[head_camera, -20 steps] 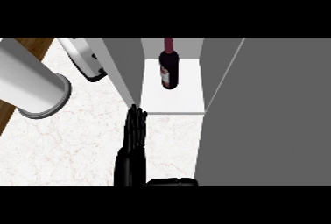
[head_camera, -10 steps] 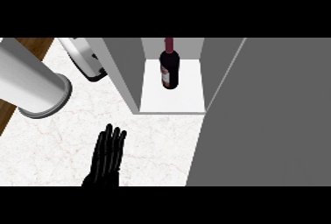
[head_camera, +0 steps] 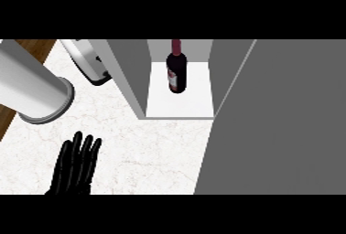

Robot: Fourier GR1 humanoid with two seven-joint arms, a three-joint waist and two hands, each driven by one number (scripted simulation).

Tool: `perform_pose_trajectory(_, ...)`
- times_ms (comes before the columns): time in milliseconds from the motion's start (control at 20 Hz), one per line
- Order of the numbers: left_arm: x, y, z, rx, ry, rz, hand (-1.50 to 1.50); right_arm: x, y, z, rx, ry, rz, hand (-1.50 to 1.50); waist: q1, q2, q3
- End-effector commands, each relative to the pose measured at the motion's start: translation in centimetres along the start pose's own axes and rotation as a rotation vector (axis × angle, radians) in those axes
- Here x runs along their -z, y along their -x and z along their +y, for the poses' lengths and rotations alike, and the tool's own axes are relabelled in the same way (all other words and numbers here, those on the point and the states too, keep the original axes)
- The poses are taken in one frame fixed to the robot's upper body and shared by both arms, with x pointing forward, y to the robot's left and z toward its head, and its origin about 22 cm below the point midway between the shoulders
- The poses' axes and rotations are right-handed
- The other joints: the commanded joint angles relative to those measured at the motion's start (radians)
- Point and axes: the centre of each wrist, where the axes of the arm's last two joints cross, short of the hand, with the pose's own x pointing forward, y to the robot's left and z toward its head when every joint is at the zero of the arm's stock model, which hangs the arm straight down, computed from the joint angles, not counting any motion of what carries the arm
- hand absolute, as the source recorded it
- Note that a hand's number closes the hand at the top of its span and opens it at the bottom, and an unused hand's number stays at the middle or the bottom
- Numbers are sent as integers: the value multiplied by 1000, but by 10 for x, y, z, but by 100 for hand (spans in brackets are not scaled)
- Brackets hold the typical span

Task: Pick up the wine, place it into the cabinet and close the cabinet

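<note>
Wine in a dark glass bottle with red neck (head_camera: 176,73) stands upright on the white floor of the open grey cabinet (head_camera: 181,103). Black left hand (head_camera: 74,165) lies flat over the white marble worktop (head_camera: 145,146), fingers straight and spread, well apart from the bottle, holding nothing.

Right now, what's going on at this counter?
The wine bottle stands upright inside the open cabinet, with nothing holding it. One black hand shows at the lower left over the marble counter, fingers straight and holding nothing. A grey cylinder stands at the upper left. The cabinet is not yet closed.
</note>
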Motion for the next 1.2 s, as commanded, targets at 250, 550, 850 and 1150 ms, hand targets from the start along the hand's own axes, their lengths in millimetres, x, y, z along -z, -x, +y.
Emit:
perform_pose_trajectory(250, -6, -20, 41, 23, -56, -36, -150, -25, -14, 23, 182, -175, 38, 150, 4, 0, 0)
perform_pose_trajectory(550, 8, -35, 73, 14, -87, -60, -150, -34, -26, 53, 89, -342, -6, 150, -5, -4, -1)
perform_pose_trajectory(850, -1, -49, 106, 53, -80, -45, -150, -22, -26, 85, 128, -374, -31, 150, 1, -6, -2)
perform_pose_trajectory(1150, 10, -58, 118, 58, -72, -40, -150, -11, -20, 106, 164, -372, -15, 150, 3, -8, -3)
